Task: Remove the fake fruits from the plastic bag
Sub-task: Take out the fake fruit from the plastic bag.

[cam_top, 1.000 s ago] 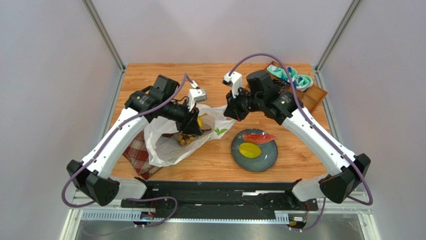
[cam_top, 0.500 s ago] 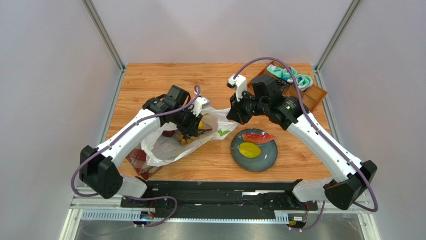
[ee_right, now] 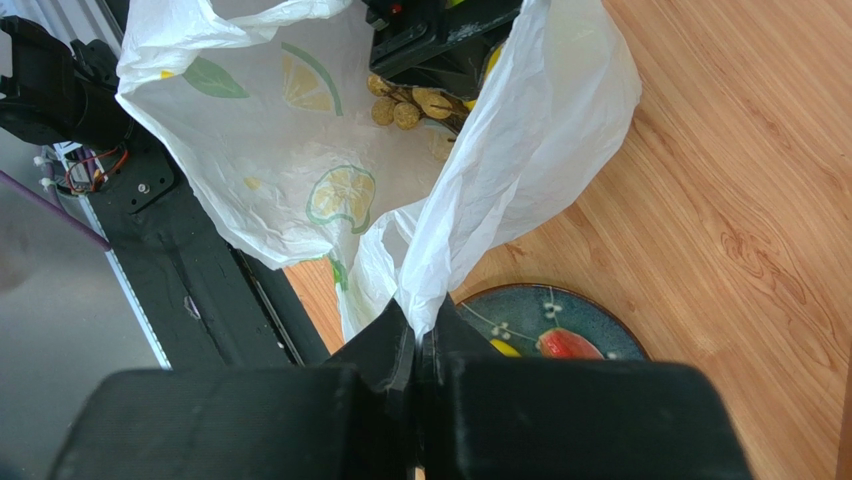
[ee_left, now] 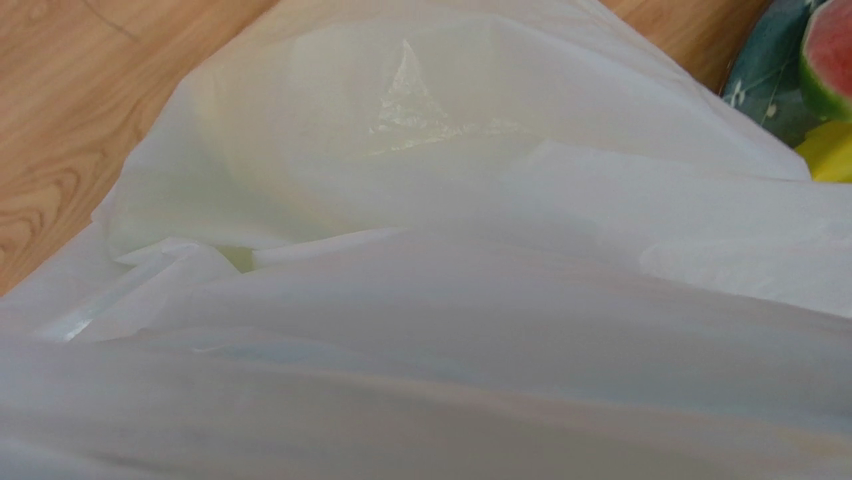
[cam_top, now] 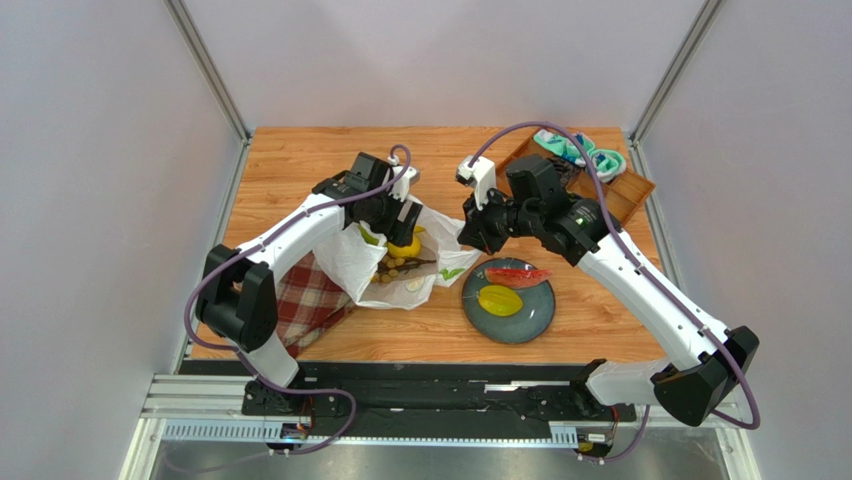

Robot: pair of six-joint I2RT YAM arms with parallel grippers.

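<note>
While the right gripper [ee_right: 415, 335] has its fingers pressed tight together on a fold of the bag [ee_right: 300, 150], lifting that edge off the table [cam_top: 300, 160], the left gripper [cam_top: 402, 224] is poked down into the bag's open mouth from the far side. The left one's fingers are spread wide. Its own camera sees pretty much nothing but white crinkly plastic draped across the lens. In the right wrist view the bag wall hides the tips.

Fruit-wise, the grapes [ee_right: 405, 105] are inside the bag, right below the left gripper. The mango [cam_top: 405, 246] sits just beside them, tucked up against the gripper as seen from above. The watermelon slice [cam_top: 516, 273] and starfruit [cam_top: 499, 299] are out of the bag, lying side by side on the dark plate [cam_top: 535, 318]. The plate sits just right of the bag, near the right gripper.

Other stuff: a red plaid cloth [cam_top: 305, 305] sticks out from under the bag's left side, below the left forearm. A wooden tray [cam_top: 622, 195] sits at the far right corner with teal socks [cam_top: 580, 152] on it, behind the right arm and well apart from the bag. The bag's lemon-and-leaf print faces the right wrist camera.
</note>
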